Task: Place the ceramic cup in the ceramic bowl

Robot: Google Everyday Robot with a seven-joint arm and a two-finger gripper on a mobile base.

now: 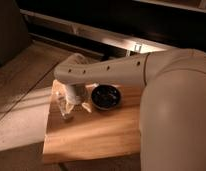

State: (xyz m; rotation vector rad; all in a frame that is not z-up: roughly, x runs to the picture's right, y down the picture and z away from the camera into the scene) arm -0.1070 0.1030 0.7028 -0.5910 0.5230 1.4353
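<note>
A wooden surface is shown from above in warm, dim light. A pale robot arm is stretched across it from the right towards the left edge. A bulky rounded part of the robot's body fills the right of the view, and the surface's right edge is hidden by it.

The claw is pointed downward from the end of the arm, over the left part of the surface and not far from the far left corner. It is seen only as a blurred pale shape, but it is partly open.

The ceramic cup is made out as a small cream-beige form right beneath the claw, close to the left edge. It is plain and much narrower than the bowl. It cannot be told whether it is gripped by the claw or simply stood on the wood.

The ceramic bowl is set on the surface just to the right of the claw, near the far edge. It is round, shallow, glossy and dark, with faint highlights on its rim. The cup is located outside the bowl, to its left.

Beyond the far edge, a pale metal rail is seen against a dark background. A tan floor is seen to the left of the surface.
</note>
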